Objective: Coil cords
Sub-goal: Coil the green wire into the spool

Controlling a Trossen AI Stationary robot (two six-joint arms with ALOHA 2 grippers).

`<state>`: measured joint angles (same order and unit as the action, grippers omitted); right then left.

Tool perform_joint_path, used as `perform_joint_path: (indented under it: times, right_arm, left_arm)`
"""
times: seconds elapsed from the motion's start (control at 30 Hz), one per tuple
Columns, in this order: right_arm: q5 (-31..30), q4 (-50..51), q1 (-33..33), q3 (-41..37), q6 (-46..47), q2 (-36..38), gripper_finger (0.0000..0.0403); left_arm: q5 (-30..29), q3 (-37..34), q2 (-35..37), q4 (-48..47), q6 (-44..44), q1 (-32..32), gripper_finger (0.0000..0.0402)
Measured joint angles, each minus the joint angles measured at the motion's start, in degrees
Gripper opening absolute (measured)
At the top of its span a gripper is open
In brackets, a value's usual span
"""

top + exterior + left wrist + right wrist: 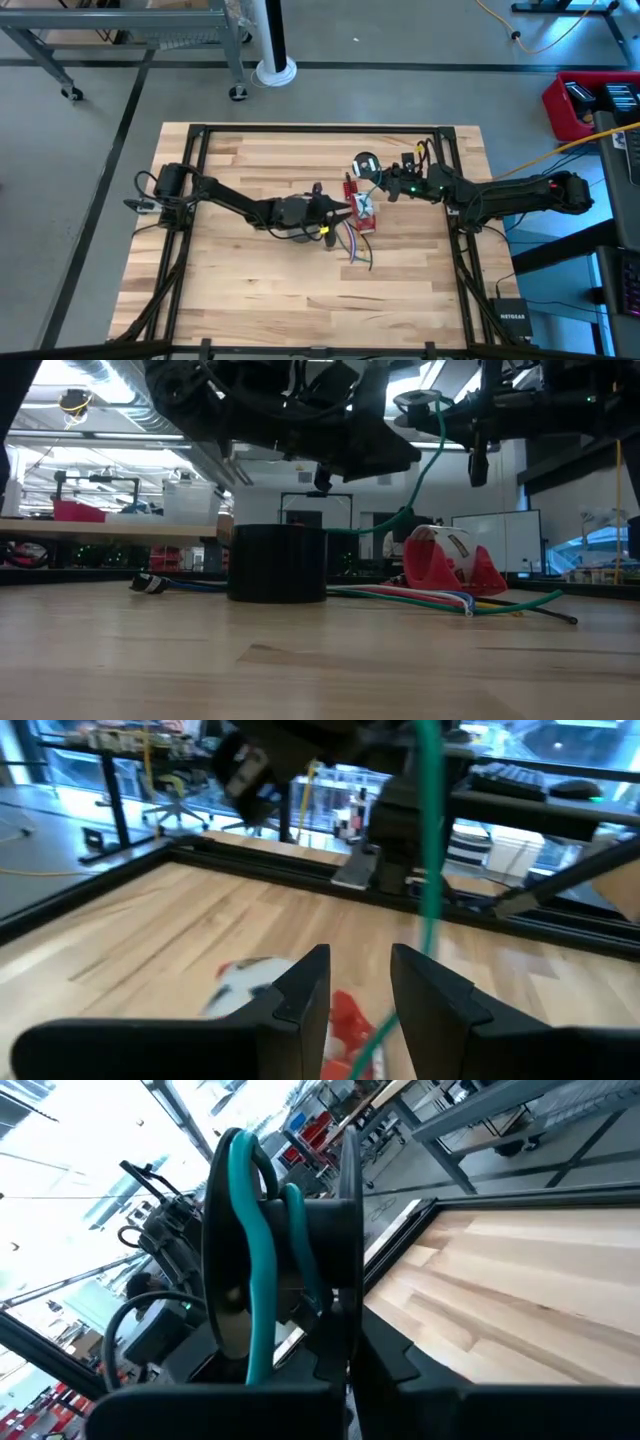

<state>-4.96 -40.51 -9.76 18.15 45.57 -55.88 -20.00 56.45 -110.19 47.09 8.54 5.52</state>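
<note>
In the high view, the left end effector (338,212) is seen over the middle of the pale wooden slatted desk (240,290), just beside a red plastic tape dispenser (362,210). The right end effector (388,185) is seen just beyond that dispenser, holding a small round black spool of green cord (365,163) above the desk. A loose bunch of thin coloured cords (358,246) is spread on the desk on the near side of the dispenser.

In the low view, a squat black cylinder (277,563) is seen standing on the desk, with the red dispenser (450,563) beside it. A thin green cord (433,455) is drawn up in a curve from the dispenser's side to the dark arms overhead, and coloured strands (420,598) lie flat along the desk.

In the left wrist view, the left end effector's fingers (300,990) are seen narrowly parted with nothing between them; the green cord (432,840) hangs just past them.

In the right wrist view, the right end effector (290,1295) is seen clamped on a black spool that has green cord (250,1250) wound around it.
</note>
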Motion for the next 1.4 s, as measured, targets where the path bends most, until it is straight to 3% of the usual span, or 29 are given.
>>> perform_joint_path:
  times: [0.4, 0.87, 1.4]
  right_arm:
    - [-5.07, -0.36, 0.00, 0.11, -1.02, 0.00, 0.0003]
    - [-5.13, -3.18, 0.00, 0.15, -1.02, -0.02, 0.0003]
    - [-5.11, -3.13, 0.02, 0.15, -1.00, -0.04, 0.0003]
  left_arm:
    - [3.36, 0.21, -0.02, 0.05, 0.04, 0.10, 0.0102]
    - [3.44, 2.50, -0.02, -0.32, -5.49, -0.68, 0.0102]
    - [6.94, 3.24, -2.14, -0.52, -2.43, -1.62, 0.0102]
